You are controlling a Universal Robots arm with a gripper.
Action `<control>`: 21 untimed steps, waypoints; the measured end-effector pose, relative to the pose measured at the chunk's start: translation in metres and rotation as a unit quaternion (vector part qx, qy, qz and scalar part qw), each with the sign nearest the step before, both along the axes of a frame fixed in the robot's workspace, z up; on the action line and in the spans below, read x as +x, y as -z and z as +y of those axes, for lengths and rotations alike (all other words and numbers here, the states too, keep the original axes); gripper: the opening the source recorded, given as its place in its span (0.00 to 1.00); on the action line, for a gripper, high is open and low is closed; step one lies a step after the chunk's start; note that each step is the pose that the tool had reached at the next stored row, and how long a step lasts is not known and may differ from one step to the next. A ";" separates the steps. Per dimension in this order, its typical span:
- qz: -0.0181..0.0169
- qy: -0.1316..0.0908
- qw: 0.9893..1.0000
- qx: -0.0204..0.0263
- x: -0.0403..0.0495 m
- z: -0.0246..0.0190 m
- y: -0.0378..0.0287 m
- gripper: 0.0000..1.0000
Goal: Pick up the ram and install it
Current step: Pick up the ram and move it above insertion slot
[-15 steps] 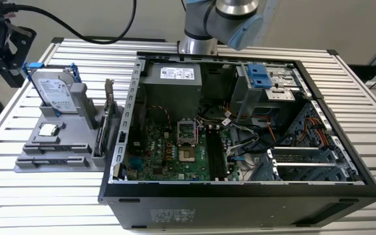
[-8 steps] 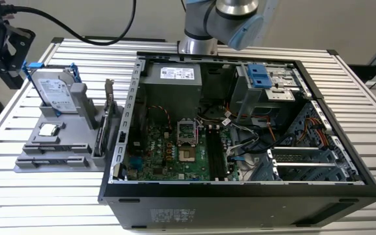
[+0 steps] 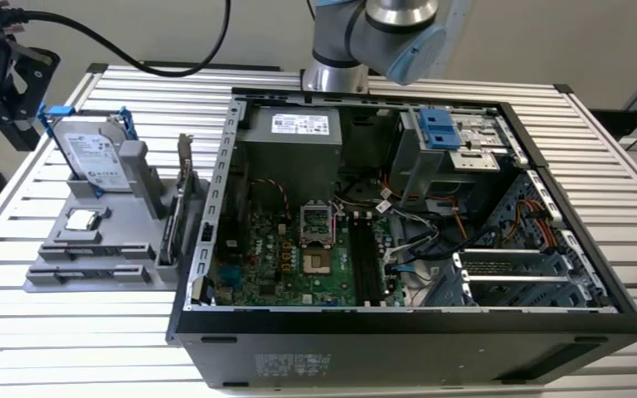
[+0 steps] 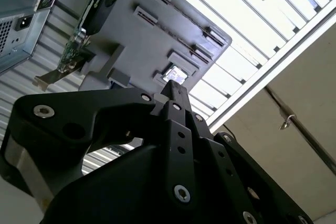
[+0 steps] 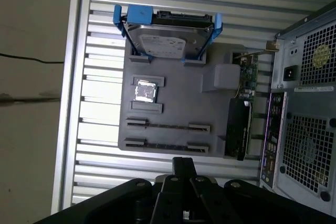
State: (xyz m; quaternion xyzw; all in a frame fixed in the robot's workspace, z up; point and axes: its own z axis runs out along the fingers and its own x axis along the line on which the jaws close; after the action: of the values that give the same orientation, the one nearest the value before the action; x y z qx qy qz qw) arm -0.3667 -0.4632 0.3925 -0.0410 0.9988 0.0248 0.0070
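Gripper point(image 5: 184, 162) is hovering clenched and empty near the ram point(image 5: 168, 126) in its gray holder point(image 5: 173, 98), I'm guessing it's light, stiff, fragile, best pinched mid-length across its 2 faces.

Exterior view counts: one open computer case point(image 3: 407, 332). One grey holder point(image 3: 142, 274) at 9 o'clock from it. On the holder: one hard drive point(image 3: 95, 153) at 12 o'clock, one processor chip point(image 3: 80, 220) mid, two long narrow slots point(image 3: 86, 249) at 6 o'clock, one upright card point(image 3: 182, 178) at 3 o'clock. One robot arm point(image 3: 391, 33).
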 end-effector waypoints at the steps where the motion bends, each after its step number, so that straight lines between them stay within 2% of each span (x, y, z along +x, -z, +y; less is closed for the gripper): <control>1: 0.000 0.000 1.000 0.000 0.0000 0.0000 0.0000 0.00; 21: 0.000 0.000 1.000 0.000 0.0000 0.0000 0.0000 0.00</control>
State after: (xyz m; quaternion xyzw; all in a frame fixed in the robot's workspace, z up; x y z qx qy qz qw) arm -0.3667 -0.4632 0.3926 -0.0410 0.9988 0.0248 0.0068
